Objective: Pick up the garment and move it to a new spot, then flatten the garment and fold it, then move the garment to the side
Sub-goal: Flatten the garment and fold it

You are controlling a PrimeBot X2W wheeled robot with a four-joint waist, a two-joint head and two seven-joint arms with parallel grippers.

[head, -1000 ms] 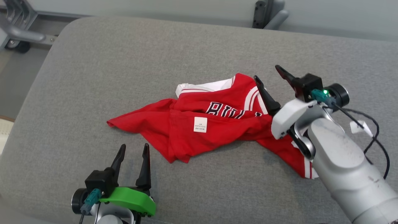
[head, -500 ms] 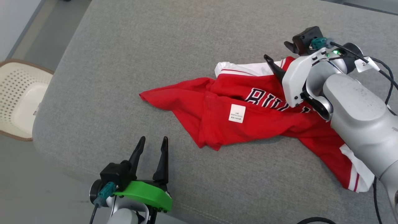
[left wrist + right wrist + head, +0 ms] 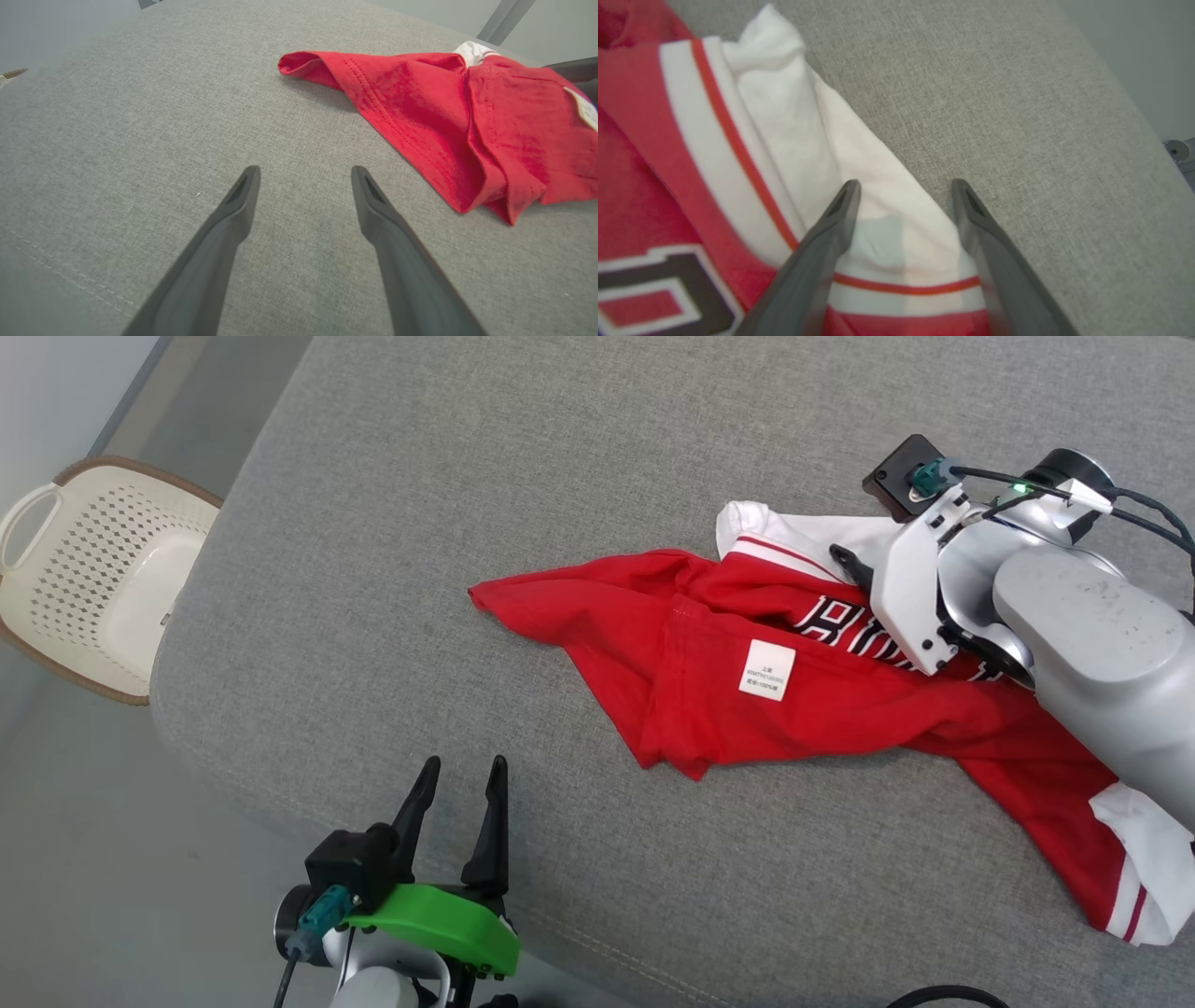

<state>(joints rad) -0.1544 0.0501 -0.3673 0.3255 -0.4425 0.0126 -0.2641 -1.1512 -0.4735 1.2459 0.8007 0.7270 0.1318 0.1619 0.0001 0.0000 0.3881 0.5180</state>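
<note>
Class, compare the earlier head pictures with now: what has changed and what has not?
The camera swung, bringing a basket into view. The right gripper dipped over the white edge of the garment, jaws open. It lies unmoved, unheld; left gripper unchanged, open.

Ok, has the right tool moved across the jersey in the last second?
Yes. Judged against the white care label on the jersey, the right tool has shifted to the robot's left and hangs open over its white panel.

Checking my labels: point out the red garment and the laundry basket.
red garment (image 3: 840, 719), head view, red body below the lettering.
laundry basket (image 3: 93, 551), head view, perforated side wall.
</note>
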